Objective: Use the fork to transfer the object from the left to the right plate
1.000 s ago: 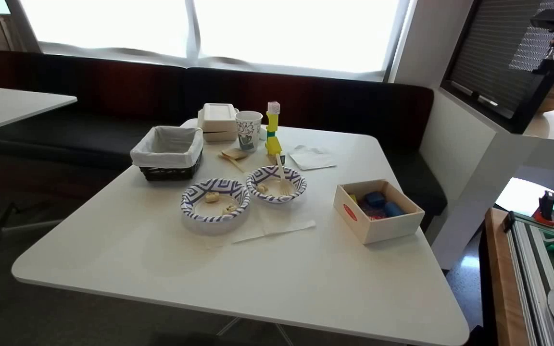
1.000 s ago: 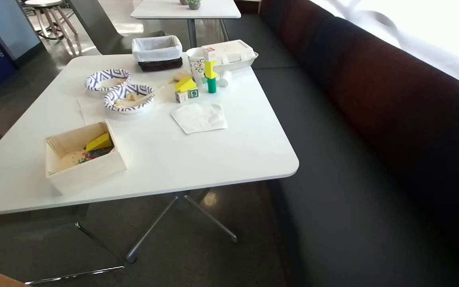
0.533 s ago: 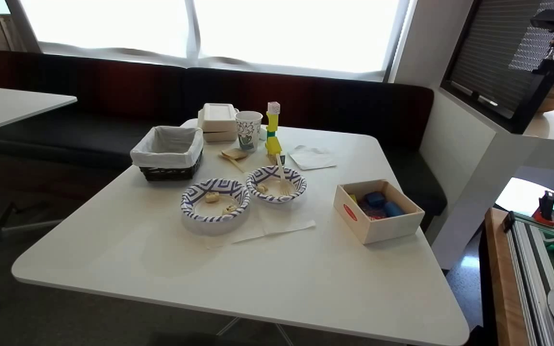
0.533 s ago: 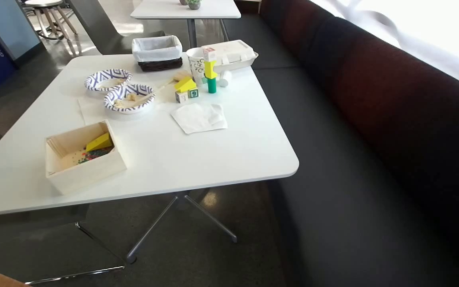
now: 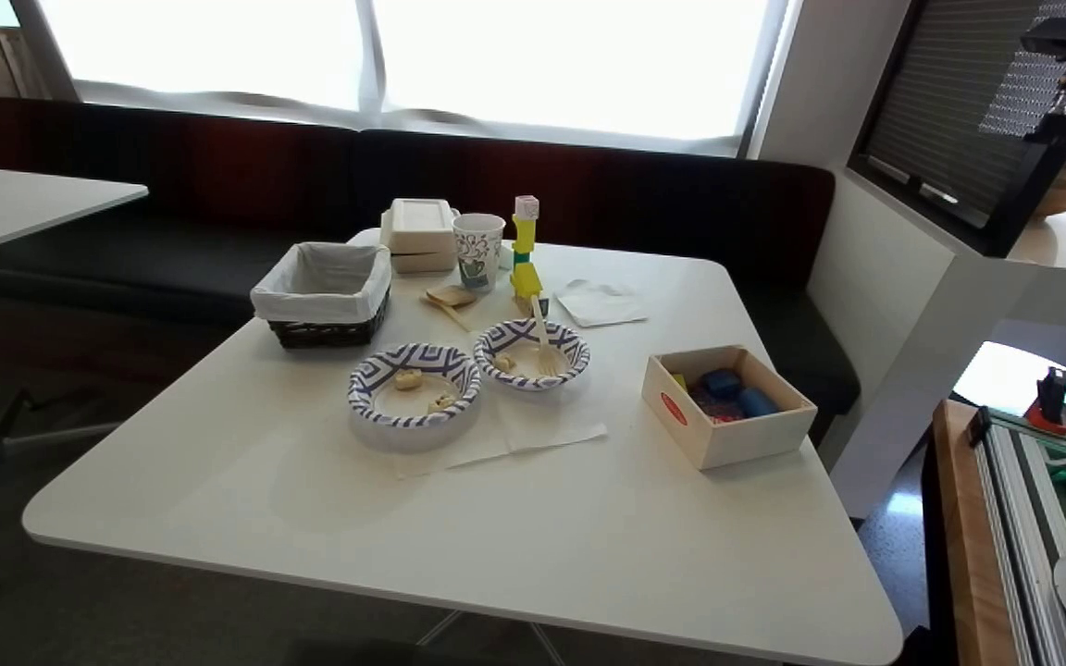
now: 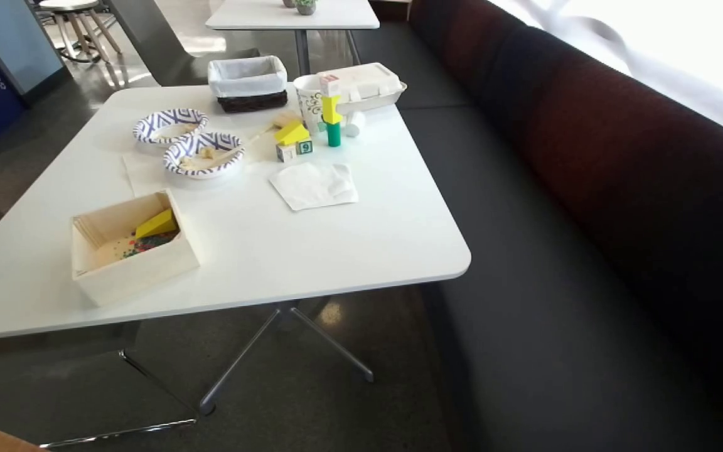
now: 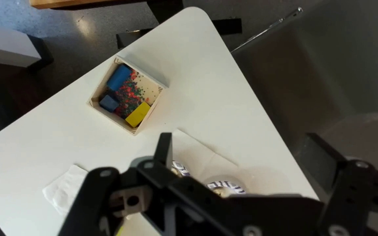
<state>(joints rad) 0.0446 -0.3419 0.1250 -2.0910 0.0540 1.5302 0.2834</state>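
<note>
Two blue-and-white patterned bowls stand side by side. The left bowl (image 5: 401,403) holds two pale pieces, one at the back (image 5: 408,379) and one near the front rim (image 5: 441,403). The right bowl (image 5: 580,348) holds a pale piece (image 5: 504,362) and a light fork (image 5: 542,337), tines down, handle leaning over the back rim. Both bowls and the fork (image 6: 231,152) also show in both exterior views. My gripper (image 7: 243,147) is open and empty above the table in the wrist view, out of view outside it. It hides most of the left bowl (image 7: 226,184) and right bowl (image 7: 181,167).
A wooden box (image 5: 755,442) with blocks stands to the right. Behind the bowls are a lined basket (image 5: 325,319), a paper cup (image 5: 479,250), a takeaway box (image 5: 420,231), a wooden utensil (image 5: 450,296) and stacked toy blocks (image 5: 525,245). Napkins (image 5: 600,303) lie on the table.
</note>
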